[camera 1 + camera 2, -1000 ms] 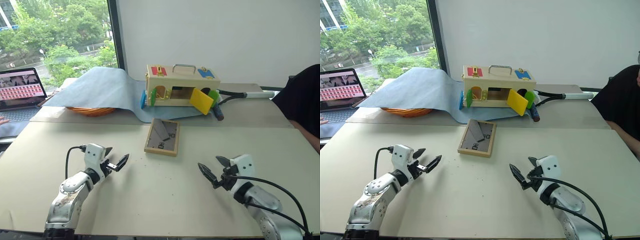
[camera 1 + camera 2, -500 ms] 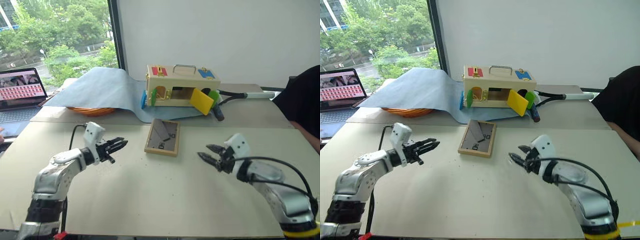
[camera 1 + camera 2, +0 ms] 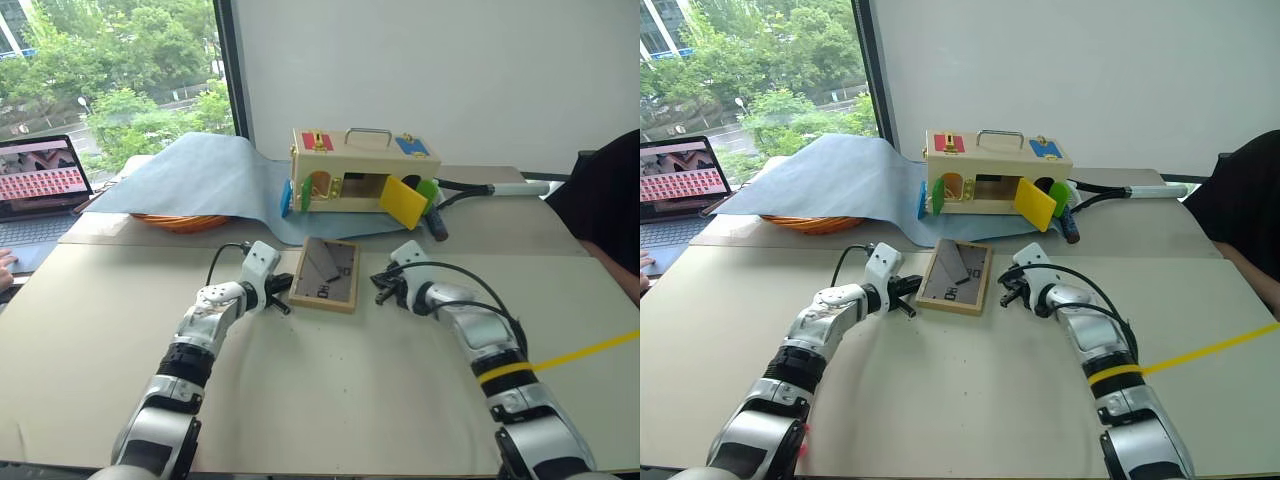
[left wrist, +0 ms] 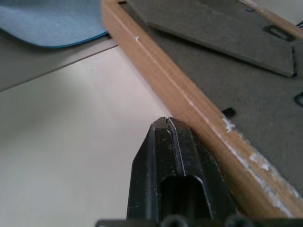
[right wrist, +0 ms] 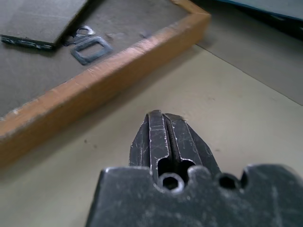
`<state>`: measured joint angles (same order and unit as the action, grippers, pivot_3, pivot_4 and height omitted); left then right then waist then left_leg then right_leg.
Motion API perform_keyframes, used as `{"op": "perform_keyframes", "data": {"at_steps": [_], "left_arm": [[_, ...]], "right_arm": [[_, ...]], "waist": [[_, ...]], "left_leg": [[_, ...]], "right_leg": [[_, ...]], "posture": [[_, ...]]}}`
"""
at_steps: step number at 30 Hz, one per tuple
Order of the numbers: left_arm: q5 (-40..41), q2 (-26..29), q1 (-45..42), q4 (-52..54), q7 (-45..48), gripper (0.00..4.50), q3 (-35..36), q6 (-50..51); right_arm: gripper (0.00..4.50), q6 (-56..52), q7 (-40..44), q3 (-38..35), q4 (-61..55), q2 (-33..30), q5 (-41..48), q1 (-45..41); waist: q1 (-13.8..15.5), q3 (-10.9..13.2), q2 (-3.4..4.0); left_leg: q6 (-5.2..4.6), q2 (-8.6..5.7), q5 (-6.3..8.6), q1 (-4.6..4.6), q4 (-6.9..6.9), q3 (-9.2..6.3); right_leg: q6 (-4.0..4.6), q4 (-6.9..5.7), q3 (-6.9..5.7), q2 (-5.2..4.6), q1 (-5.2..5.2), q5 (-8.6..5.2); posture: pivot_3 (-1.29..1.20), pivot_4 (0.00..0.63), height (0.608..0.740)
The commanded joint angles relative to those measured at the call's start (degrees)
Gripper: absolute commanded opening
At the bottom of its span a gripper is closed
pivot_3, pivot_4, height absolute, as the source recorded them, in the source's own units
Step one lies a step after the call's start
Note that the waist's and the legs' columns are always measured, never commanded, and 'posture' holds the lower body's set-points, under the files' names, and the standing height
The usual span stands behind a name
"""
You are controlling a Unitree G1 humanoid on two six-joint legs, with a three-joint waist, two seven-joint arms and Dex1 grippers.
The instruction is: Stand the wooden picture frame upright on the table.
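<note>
Small light-wood picture frame (image 3: 324, 273) lies face-down on beige desk (image 3: 330, 400) — not yet stood up; left gripper (image 3: 281, 290) and right gripper (image 3: 381, 288) flank it, jaws closed, empty.

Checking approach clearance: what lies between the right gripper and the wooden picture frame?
Only a short bare strip of table separates the shut right gripper from the wooden picture frame, seen in the right wrist view.

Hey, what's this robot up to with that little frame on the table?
It is meant to stand the wooden picture frame upright. The frame lies flat, grey back up, on the table. The left pincer and right pincer are shut, one at each side of the frame. Neither is holding it.
</note>
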<state>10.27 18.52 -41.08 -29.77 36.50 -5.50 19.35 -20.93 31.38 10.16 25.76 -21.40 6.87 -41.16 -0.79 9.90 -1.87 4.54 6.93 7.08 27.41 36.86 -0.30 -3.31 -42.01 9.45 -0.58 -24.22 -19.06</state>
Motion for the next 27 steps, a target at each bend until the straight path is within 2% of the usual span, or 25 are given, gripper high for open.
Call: {"op": "perform_keyframes", "data": {"at_steps": [1,4,8,13,19,22,27], "left_arm": [[-0.7,-1.0,-0.8,0.7,2.0,0.0,-0.9,-0.5],[-0.6,-0.7,0.9,3.7,4.3,0.0,-1.6,1.5],[0.2,1.6,6.7,12.9,8.3,0.0,-3.7,7.5],[2.0,6.1,15.7,26.2,10.1,0.0,-3.5,15.5],[4.5,11.5,24.7,37.4,10.2,0.0,-2.5,22.3],[5.4,14.4,28.5,41.0,10.3,0.0,-2.1,24.1],[7.9,17.8,33.0,44.6,9.8,0.0,-0.4,27.4]], "right_arm": [[0.03,4.9,1.9,0.1,4.9,2.3,-1.2,-2.7],[0.03,5.8,4.2,0.2,4.4,3.3,-1.3,-2.1],[0.03,2.4,6.6,0.6,-4.2,2.0,-1.0,2.7],[0.03,-7.9,8.1,1.1,-23.3,-1.3,1.1,12.7],[0.03,-20.5,6.5,1.3,-42.3,-3.4,3.6,23.2],[0.03,-24.5,5.4,0.7,-47.3,-3.6,4.5,25.8],[0.03,-26.5,4.1,-1.5,-48.2,-5.0,4.9,26.6]], "waist": [[0.0,0.0,0.0],[-0.1,0.0,0.01],[-0.2,-0.1,0.1],[-0.1,-0.2,0.21],[-0.4,-0.5,0.28],[-0.7,-0.6,0.32],[-1.1,-0.7,0.35]], "left_leg": [[0.0,0.0,0.0,0.0,0.01,0.0],[0.01,0.0,-0.01,-0.04,0.02,-0.02],[0.03,0.0,0.01,-0.03,-0.04,-0.03],[0.06,0.01,0.04,-0.07,-0.06,-0.04],[0.07,0.01,0.05,-0.16,-0.04,-0.05],[0.06,0.02,0.07,-0.23,-0.05,-0.05],[0.06,0.02,0.07,-0.25,-0.04,-0.05]], "right_leg": [[0.0,-0.01,0.0,0.0,0.01,0.0],[0.0,-0.04,-0.02,0.0,0.04,0.0],[0.0,-0.05,-0.03,0.0,0.04,-0.01],[0.02,-0.04,-0.04,0.0,0.08,-0.02],[-0.15,-0.04,-0.03,0.0,0.13,-0.16],[-0.2,-0.04,-0.03,0.0,0.16,-0.24],[-0.28,-0.03,-0.03,0.0,0.16,-0.32]], "posture": [[0.0,0.15,0.67],[0.0,0.15,0.67],[0.0,0.15,0.67],[0.0,0.15,0.67],[0.0,0.15,0.67],[0.0,0.15,0.67],[0.0,0.15,0.67]]}}
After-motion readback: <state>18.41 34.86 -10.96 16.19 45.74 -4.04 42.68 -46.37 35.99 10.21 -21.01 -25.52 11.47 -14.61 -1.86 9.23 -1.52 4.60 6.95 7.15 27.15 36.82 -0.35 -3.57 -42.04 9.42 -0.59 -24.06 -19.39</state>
